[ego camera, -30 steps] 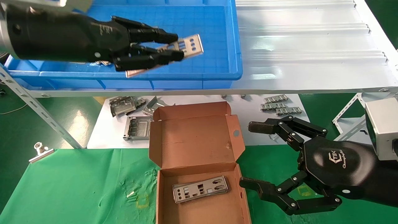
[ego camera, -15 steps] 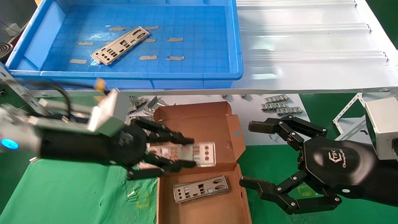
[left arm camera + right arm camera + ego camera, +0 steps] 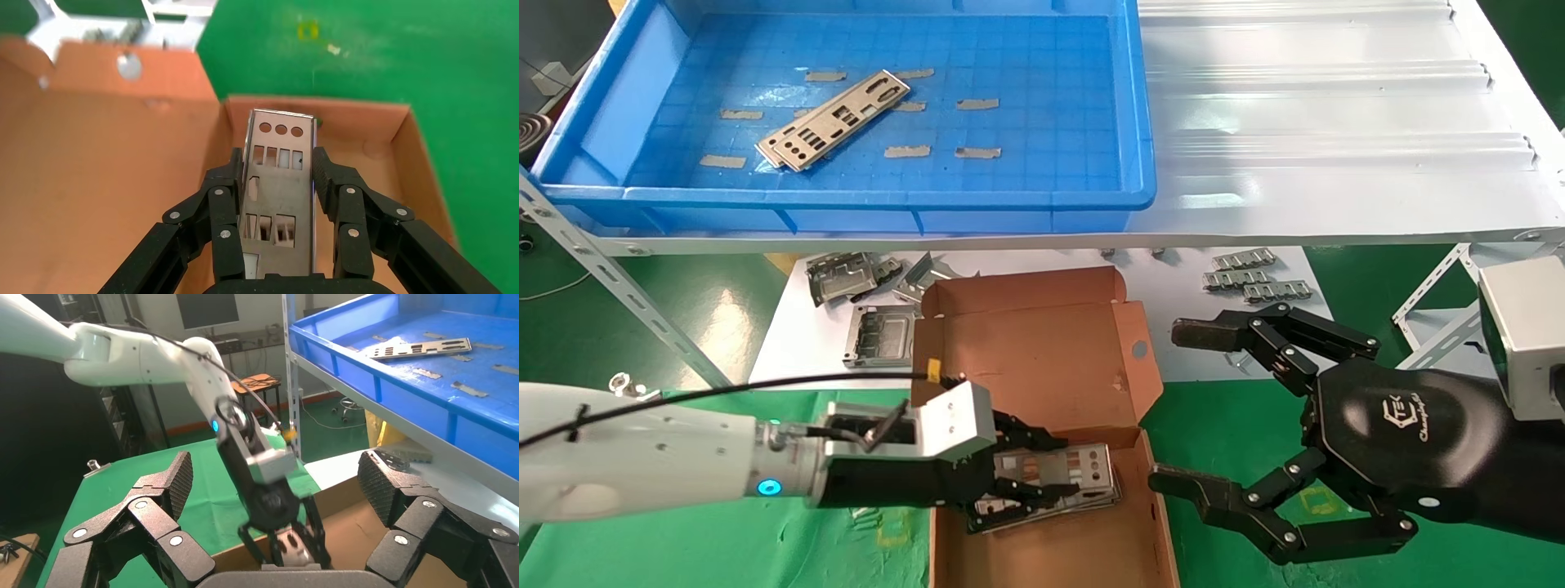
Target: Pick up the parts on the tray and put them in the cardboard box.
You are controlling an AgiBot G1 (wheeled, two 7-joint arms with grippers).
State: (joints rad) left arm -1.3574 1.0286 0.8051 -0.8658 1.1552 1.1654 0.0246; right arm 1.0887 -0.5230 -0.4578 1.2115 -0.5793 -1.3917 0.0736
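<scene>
Here the left gripper [image 3: 1042, 469] is reaching in over the left wall of the cardboard box [image 3: 1042, 359], its black fingers [image 3: 223, 202] clamping a silver part [image 3: 278, 184] by its two long edges. In the left wrist view the plate is pointing toward the box's far wall, its end with three round holes leading, with bare cardboard floor showing only on its right. In the head view the held plate is sitting just above, or perhaps touching, other parts already lying in the box [image 3: 1050, 498]; which of the two cannot be told.

The box's lid is standing open toward the shelf, its side flap with the round hole [image 3: 1140, 349] leaning out to the robot's right. The right gripper [image 3: 1164, 404] is hovering just outside the box's right wall over the green cloth [image 3: 682, 457], its fingers spread wide and holding nothing.

Up on the shelf, the blue tray [image 3: 1042, 196] is holding remaining parts [image 3: 834, 121] lying diagonally toward its left half, well apart from every wall, among short grey tape strips [image 3: 907, 151]. The white ribbed panel [image 3: 1320, 122] is lying beside the tray's right rim. Folded grey brackets [image 3: 862, 302] and small toothed strips [image 3: 1254, 273] are resting on the white sheet behind the box.
</scene>
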